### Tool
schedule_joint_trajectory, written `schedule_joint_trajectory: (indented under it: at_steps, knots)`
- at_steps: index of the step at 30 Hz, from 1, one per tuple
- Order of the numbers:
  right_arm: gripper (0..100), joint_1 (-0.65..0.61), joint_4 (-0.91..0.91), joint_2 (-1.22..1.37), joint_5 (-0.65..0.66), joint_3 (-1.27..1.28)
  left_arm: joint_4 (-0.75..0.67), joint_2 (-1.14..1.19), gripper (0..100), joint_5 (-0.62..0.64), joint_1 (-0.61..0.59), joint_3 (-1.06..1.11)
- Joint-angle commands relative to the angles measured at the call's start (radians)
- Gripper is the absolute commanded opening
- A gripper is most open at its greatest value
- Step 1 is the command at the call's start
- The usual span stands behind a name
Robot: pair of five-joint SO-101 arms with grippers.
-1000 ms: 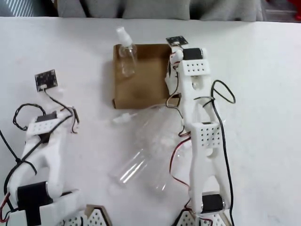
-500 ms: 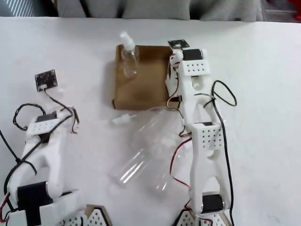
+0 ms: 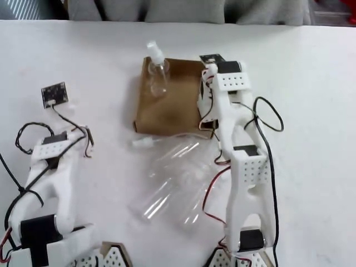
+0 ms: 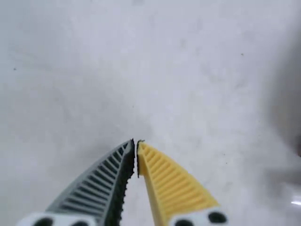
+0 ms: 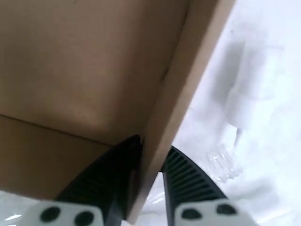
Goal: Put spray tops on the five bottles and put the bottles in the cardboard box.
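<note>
The cardboard box (image 3: 172,105) lies at the table's middle back, slightly turned. One clear bottle (image 3: 158,75) with a white spray top rests in its far left corner, the top poking over the rim. My right gripper (image 5: 153,146) is shut on the box's right wall (image 5: 188,70), one finger inside and one outside. Several clear bottles (image 3: 172,178) lie in a heap in front of the box, one with a white spray top (image 3: 143,142). My left gripper (image 4: 136,143) is shut on nothing above bare table, at the near left.
A small dark board (image 3: 54,93) on a cable sits left of the box. The left arm (image 3: 53,167) stands at the near left. Black and red cables (image 3: 266,111) loop beside the right arm. The table's right side is bare white.
The box has slid to the right and turned a little with my right gripper on its wall; the bottle inside went along. The left arm has not moved.
</note>
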Motion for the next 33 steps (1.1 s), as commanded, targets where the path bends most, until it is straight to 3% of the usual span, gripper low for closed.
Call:
schedule_joint_trajectory:
  at_steps: [1, 7, 11, 17, 20, 26, 33]
  knots:
    - [1.7, 0.012, -0.102, -0.163, -0.005, 0.153, -0.023, 0.004, 2, -0.002, -0.002, -0.043]
    - [1.9, 0.007, -0.283, -0.223, 0.005, 0.301, -0.023, 0.004, 2, -0.002, -0.002, -0.043]
    - [2.3, 0.015, -0.317, -0.222, 0.077, 0.299, -0.023, 0.004, 2, -0.002, -0.002, -0.043]
    - [18.0, 0.013, -0.314, -0.234, 0.084, 0.298, -0.023, 0.004, 2, -0.002, -0.002, -0.043]
    - [23.0, 0.012, -0.292, -0.271, 0.084, 0.296, -0.023, 0.004, 2, -0.002, -0.002, -0.043]
    - [23.8, 0.005, -0.217, -0.429, 0.083, 0.296, -0.023, 0.004, 2, -0.002, -0.002, -0.043]
    - [23.6, 0.016, -0.002, -0.630, 0.084, 0.307, -0.015, -0.002, 2, -0.002, -0.001, -0.043]
